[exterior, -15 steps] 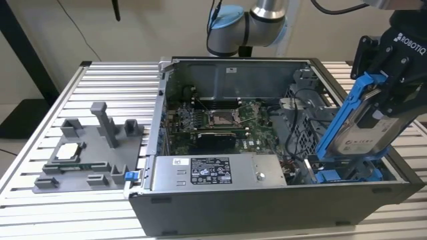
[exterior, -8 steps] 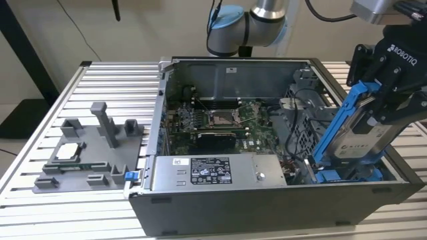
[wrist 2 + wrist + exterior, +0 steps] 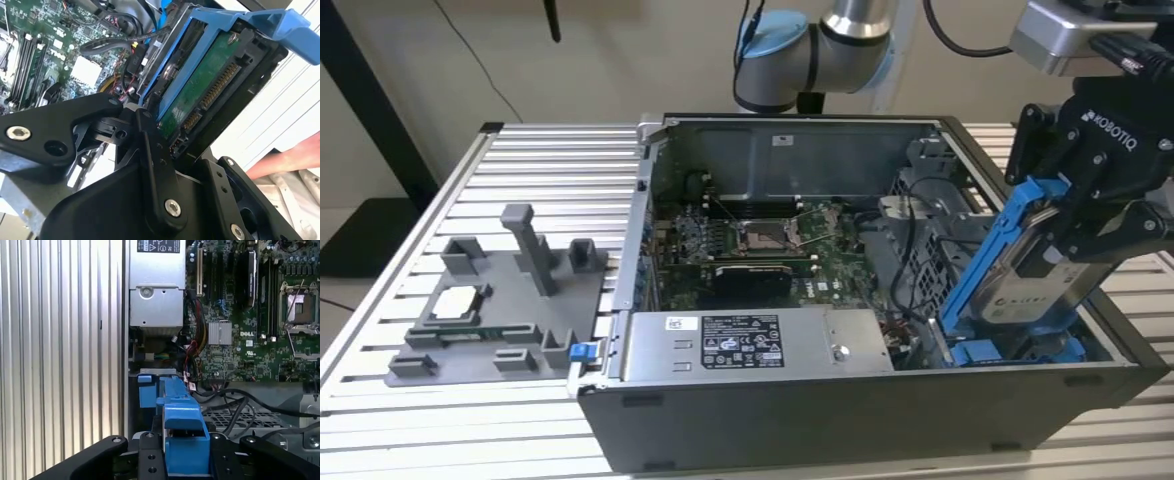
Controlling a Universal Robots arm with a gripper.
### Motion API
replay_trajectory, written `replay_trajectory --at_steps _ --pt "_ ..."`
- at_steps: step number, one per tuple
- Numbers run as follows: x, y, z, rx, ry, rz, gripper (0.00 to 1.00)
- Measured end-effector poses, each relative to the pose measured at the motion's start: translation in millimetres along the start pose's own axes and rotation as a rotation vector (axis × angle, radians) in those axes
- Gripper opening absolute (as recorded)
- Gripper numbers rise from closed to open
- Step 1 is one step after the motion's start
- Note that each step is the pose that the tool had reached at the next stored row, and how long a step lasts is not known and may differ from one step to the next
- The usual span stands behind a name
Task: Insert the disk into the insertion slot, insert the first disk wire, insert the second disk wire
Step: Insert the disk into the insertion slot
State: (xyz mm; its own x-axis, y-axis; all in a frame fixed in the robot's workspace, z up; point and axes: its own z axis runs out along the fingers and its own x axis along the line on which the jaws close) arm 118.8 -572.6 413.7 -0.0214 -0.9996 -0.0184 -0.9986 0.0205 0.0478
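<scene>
Now the arm reaches down at the exterior view's right, its gripper (image 3: pixel 1074 235) jaws clamped on the tilted, white-labelled disk (image 3: pixel 1025 292), whose lower end is near the insertion slot (image 3: pixel 983 352).

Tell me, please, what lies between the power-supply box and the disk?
A tangle of wires fills the gap between the power-supply box and the disk, in the exterior view.
</scene>
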Motion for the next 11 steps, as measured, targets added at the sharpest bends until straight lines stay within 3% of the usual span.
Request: replay_trajectory --at_steps 11 --pt "0.4 -1.3 20.4 -0.0001 -0.0053 0.0 0.0"
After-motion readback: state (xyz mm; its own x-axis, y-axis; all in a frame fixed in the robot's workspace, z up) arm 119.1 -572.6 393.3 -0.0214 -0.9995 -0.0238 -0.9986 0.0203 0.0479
